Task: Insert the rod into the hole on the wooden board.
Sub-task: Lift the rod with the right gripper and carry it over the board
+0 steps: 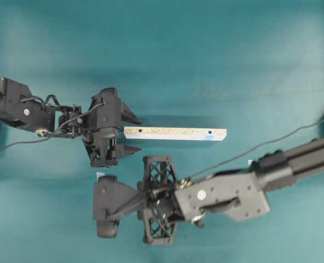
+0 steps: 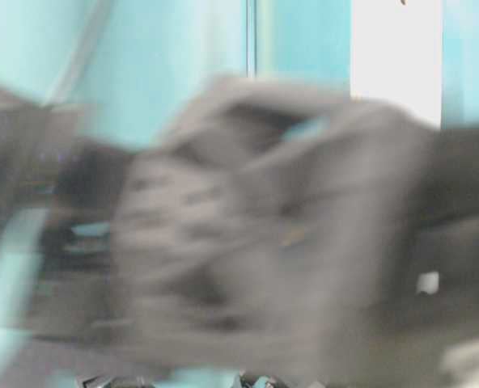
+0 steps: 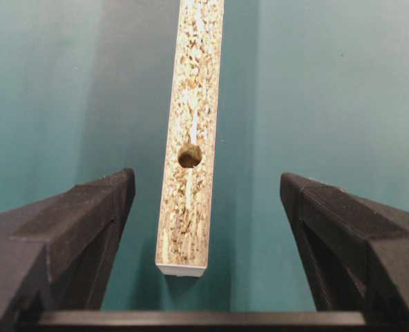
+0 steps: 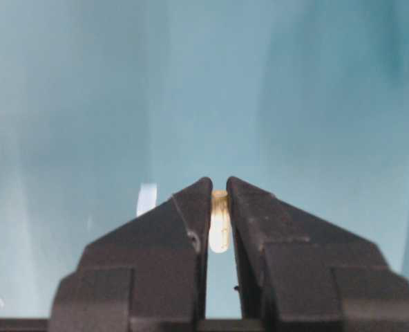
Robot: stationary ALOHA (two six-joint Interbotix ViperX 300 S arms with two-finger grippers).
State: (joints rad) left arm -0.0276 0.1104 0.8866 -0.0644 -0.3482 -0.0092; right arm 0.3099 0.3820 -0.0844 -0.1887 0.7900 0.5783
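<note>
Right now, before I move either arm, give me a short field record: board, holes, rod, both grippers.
board: wooden board lies flat on the teal table, lengthwise left to right in the overhead view
marked hole: hole near the blue-patched right end, empty
other hole: plain-end hole, empty, between the left fingers
rod: rod pinched upright between the right fingers, not at the board
left gripper: left gripper open, straddling the board's plain end, not touching
right gripper: right gripper shut on the rod, below the board in the overhead view

Left claw (image 1: 130, 132) crowds wooden board's (image 1: 175, 133) plain end.
</note>
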